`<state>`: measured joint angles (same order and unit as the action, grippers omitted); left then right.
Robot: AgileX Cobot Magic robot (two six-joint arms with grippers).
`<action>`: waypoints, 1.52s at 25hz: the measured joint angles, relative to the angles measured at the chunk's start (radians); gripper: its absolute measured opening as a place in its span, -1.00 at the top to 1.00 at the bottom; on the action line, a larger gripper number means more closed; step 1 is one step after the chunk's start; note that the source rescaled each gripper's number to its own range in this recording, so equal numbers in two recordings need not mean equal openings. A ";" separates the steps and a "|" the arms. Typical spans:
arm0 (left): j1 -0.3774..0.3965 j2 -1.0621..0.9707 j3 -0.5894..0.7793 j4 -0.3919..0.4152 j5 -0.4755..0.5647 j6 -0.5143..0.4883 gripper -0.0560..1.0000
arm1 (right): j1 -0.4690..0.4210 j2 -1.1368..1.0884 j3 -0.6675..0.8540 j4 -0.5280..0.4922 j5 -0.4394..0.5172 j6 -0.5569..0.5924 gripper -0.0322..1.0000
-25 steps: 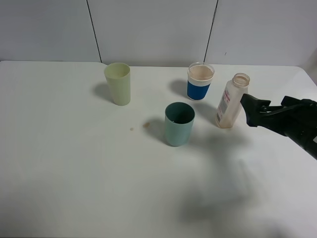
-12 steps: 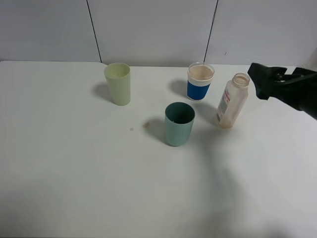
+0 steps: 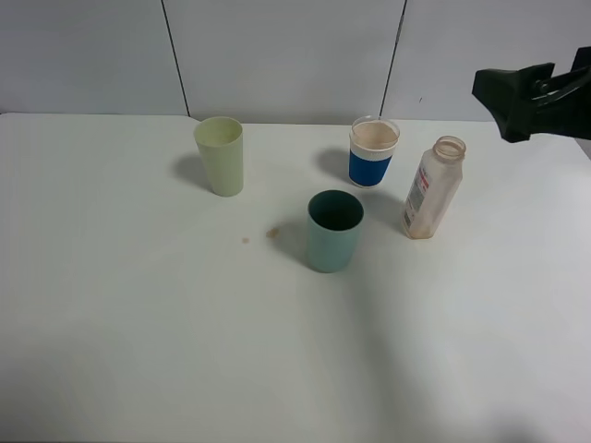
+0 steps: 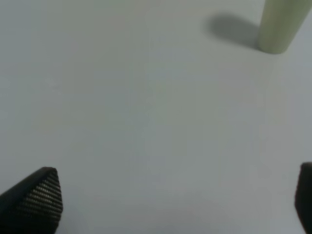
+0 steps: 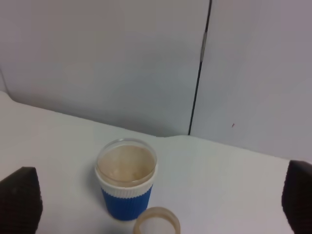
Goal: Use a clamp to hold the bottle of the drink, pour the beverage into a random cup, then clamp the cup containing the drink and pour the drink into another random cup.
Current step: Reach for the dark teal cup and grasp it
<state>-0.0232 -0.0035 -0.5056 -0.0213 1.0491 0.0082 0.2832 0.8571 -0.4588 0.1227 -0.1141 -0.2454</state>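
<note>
Upright on the white table (image 3: pixel 138 323), right of centre: the bottle (image 3: pixel 432 189), long axis vertical, open uncapped mouth pointing straight up, white label with red print turned toward the cups. Translucent body, tan-brown tint strongest near the base; no clear liquid level to make out.

To its left and a little nearer the camera, the teal cup (image 3: pixel 333 231), upright, mouth up, dark green inside; impossible to tell whether any drink lies at the bottom. Farther back, near the bottle's left side, the blue-banded cup (image 3: pixel 373 152), upright, beige-looking through its clear upper part. From the right wrist view, the same beige just under the rim, liquid or lining not to be told apart. Well apart at the left, the pale yellow-green cup (image 3: pixel 220 155), upright, mouth up, no contents to make out from this angle. No contact among the four. Small brown spots (image 3: pixel 273 233) on the table left of the teal cup.

High at the far right, in front of the grey wall panels (image 3: pixel 277 55): the right gripper (image 3: pixel 503 97), well apart from the bottle, jaws spread wide, nothing between them.

Visible only from its own wrist camera: the left gripper (image 4: pixel 168 202), jaws wide apart over bare table, gripping nothing, with the pale yellow-green cup well beyond the fingertips.
</note>
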 joint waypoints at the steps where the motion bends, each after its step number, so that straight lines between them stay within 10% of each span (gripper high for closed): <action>1: 0.000 0.000 0.000 0.000 0.000 0.000 -0.80 | 0.000 -0.016 -0.003 0.000 0.032 -0.022 -1.00; 9: 0.000 0.000 0.000 0.000 0.000 0.000 -0.80 | 0.000 -0.170 -0.003 -0.030 0.214 -0.068 -1.00; 18: 0.000 0.000 0.000 0.000 0.000 0.000 -0.80 | 0.000 -0.352 -0.006 -0.304 0.467 0.238 -1.00; 32: 0.000 0.000 0.000 0.000 0.000 0.000 -0.80 | 0.000 -0.641 -0.034 -0.314 0.928 0.238 -1.00; 38: 0.000 0.000 0.000 0.000 0.000 0.000 -0.80 | 0.000 -0.740 -0.034 -0.288 0.977 0.245 -1.00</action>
<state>-0.0232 -0.0035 -0.5056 -0.0213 1.0491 0.0082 0.2832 0.1173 -0.4923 -0.1653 0.8629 0.0000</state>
